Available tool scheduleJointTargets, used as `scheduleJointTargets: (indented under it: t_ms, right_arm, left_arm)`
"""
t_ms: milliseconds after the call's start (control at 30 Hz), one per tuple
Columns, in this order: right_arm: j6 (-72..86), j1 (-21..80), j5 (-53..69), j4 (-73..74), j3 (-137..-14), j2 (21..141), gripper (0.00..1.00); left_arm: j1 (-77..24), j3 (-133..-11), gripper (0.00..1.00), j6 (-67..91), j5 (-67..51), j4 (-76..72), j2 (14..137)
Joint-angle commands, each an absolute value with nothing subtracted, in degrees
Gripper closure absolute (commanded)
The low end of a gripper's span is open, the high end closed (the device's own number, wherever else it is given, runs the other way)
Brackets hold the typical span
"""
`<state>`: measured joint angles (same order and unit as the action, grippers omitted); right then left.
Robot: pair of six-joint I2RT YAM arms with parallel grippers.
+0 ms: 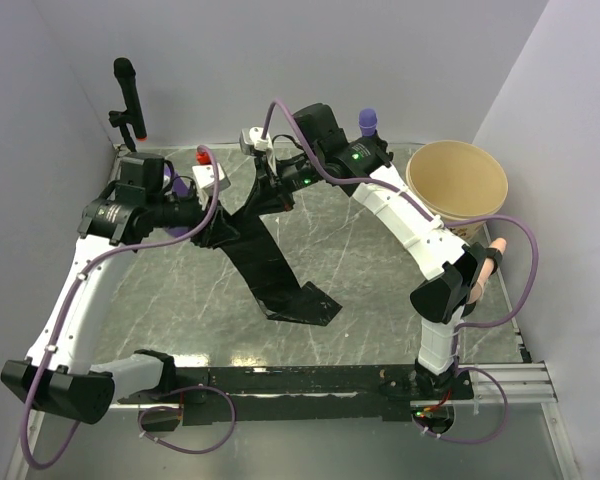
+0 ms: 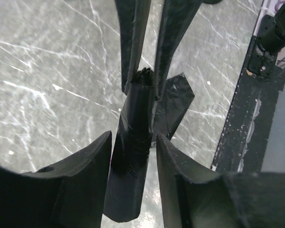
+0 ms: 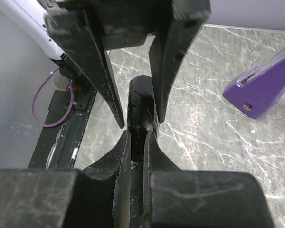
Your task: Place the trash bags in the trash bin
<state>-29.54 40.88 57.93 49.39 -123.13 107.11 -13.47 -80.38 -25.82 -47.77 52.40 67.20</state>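
A glossy black trash bag (image 1: 280, 275) hangs from the grippers in the middle of the table, its lower end lying on the marble top. My right gripper (image 1: 272, 188) is shut on the bag's twisted upper part (image 3: 141, 102); its jaws pinch the film in the right wrist view (image 3: 137, 135). My left gripper (image 1: 220, 228) is open around the same twisted part (image 2: 133, 142); the film touches one finger (image 2: 92, 161) and stands apart from the other. The tan trash bin (image 1: 458, 182) stands upright at the back right, open and pale inside.
A black microphone on a stand (image 1: 128, 90) stands at the back left. A purple object (image 1: 367, 122) sits by the back wall and shows in the right wrist view (image 3: 266, 80). A black rail (image 1: 310, 378) runs along the near edge. Grey walls close in the sides.
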Motion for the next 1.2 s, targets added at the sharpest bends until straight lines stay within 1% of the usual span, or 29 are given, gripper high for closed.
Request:
scheduleJointTargets:
  t_ms: [0, 67, 100, 400, 433, 467, 500, 567, 633, 667, 700, 800, 867, 967, 1100, 1167]
  right_arm:
    - [-30.76, 41.13, 58.80, 48.52, -126.04, 104.94, 1.00]
    - [-30.67, 41.13, 58.71, 48.52, -126.12, 104.85, 1.00]
    - [-30.59, 41.05, 58.62, 48.52, -126.21, 104.85, 1.00]
    - [-28.49, 40.96, 57.14, 46.77, -125.25, 104.85, 1.00]
    - [-26.65, 40.70, 56.35, 45.71, -124.98, 104.85, 0.95]
    - [-24.11, 40.17, 55.64, 44.05, -124.46, 104.85, 0.76]
    - [-21.47, 39.30, 55.55, 42.64, -123.67, 104.51, 0.60]
    - [-17.60, 37.10, 56.07, 39.65, -121.21, 103.19, 0.34]
    - [-14.95, 34.99, 57.65, 37.71, -118.58, 102.22, 0.12]
    - [-13.72, 34.02, 59.48, 36.57, -117.43, 101.78, 0.04]
    - [-12.14, 33.23, 60.81, 34.56, -115.42, 100.99, 0.01]
    - [-8.45, 32.69, 62.75, 23.33, -105.33, 96.43, 0.01]
    - [-5.20, 33.05, 63.54, 16.55, -101.09, 95.10, 0.01]
    - [-0.54, 33.84, 65.21, 12.14, -102.04, 97.37, 0.01]
    - [12.36, 34.54, 68.02, -1.73, -101.07, 99.66, 0.01]
    - [16.33, 35.15, 70.57, -6.04, -101.69, 101.07, 0.01]
  left_arm:
    - [-13.62, -82.27, 0.52, -27.60, -50.36, 53.18, 67.76]
    - [-13.62, -82.00, 0.53, -28.21, -50.36, 53.35, 68.03]
    - [-13.62, -81.91, 0.56, -28.56, -50.27, 53.52, 68.20]
    - [-13.71, -84.46, 0.95, -32.52, -52.03, 60.11, 70.49]
    - [-13.71, -84.72, 0.99, -32.87, -52.03, 60.64, 70.75]
    - [-13.62, -85.25, 0.99, -32.52, -51.94, 60.91, 70.84]
    - [-13.71, -85.86, 0.99, -30.87, -51.77, 60.47, 70.93]
    - [-13.71, -87.88, 0.99, -28.93, -51.85, 60.12, 71.19]
    - [-13.89, -90.08, 0.99, -26.99, -52.29, 59.85, 71.63]
    - [-14.32, -91.31, 0.99, -26.11, -52.64, 59.85, 71.89]
    - [-14.41, -92.80, 0.99, -25.23, -52.91, 60.03, 72.42]
    - [-14.77, -97.54, 0.99, -22.25, -54.31, 60.47, 74.35]
    - [-14.85, -100.62, 0.99, -20.58, -55.19, 60.73, 75.49]
    - [-14.85, -103.62, 0.99, -17.50, -55.63, 59.07, 76.29]
    - [-14.85, -104.24, 0.99, -15.03, -55.37, 57.39, 75.94]
    - [-15.20, -104.50, 0.99, -15.12, -54.93, 58.01, 76.11]
